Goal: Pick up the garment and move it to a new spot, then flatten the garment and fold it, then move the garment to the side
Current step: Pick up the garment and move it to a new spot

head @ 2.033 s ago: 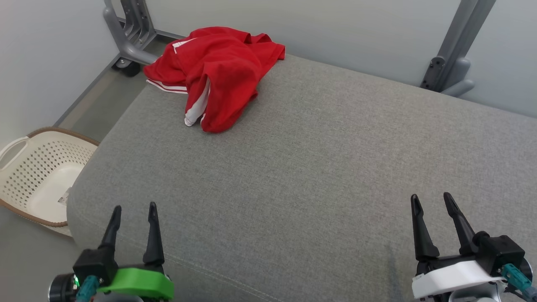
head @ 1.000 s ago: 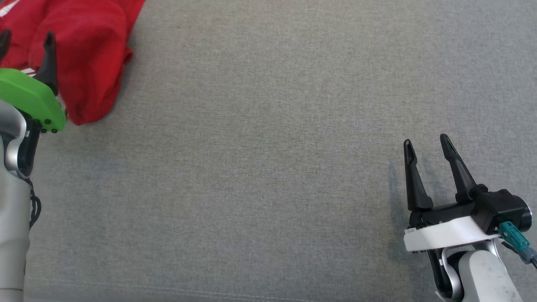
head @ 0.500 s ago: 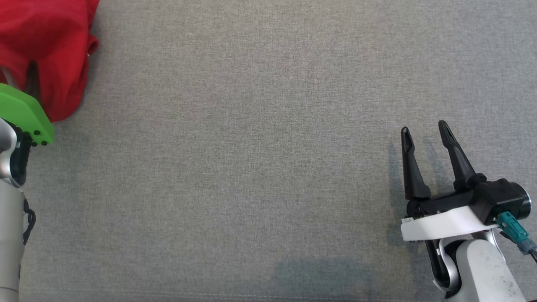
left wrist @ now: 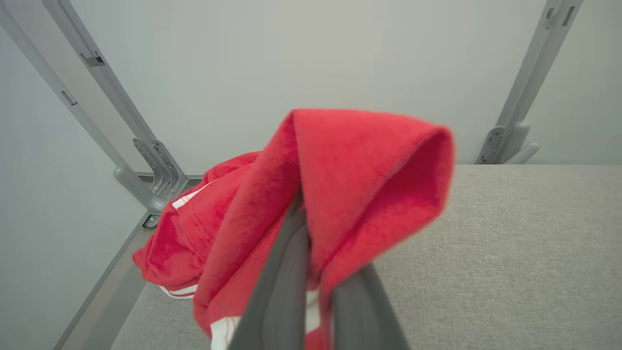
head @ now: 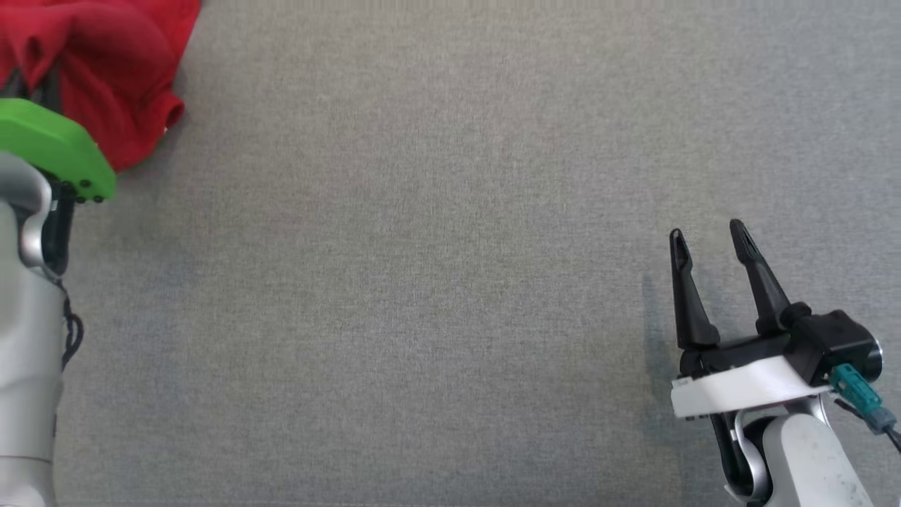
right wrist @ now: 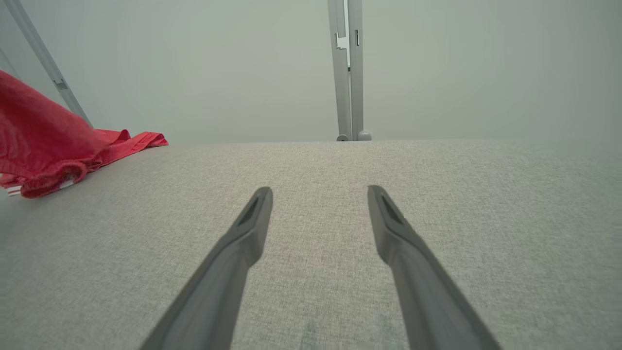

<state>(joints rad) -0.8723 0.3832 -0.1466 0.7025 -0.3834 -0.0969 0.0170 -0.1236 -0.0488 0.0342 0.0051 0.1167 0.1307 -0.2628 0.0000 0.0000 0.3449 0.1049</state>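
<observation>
The garment (head: 105, 63) is a crumpled red piece with white trim, lying at the far left of the grey padded surface (head: 450, 282). My left gripper (head: 32, 81), with its green housing, is shut on a fold of the garment (left wrist: 369, 175), and the cloth rises in a peak over the fingertips in the left wrist view. The rest of the garment (right wrist: 48, 155) still rests on the surface. My right gripper (head: 707, 236) hovers open over bare fabric at the lower right, its fingers (right wrist: 250, 228) holding nothing.
Grey metal frame legs (left wrist: 150, 170) stand against the pale wall behind the surface, with another upright post (right wrist: 347, 73) further along. A wide stretch of grey surface lies between the two grippers.
My left gripper has closed on the garment's fold and lifted it a little. The head camera has shifted slightly. The right gripper stays open in about the same place.
</observation>
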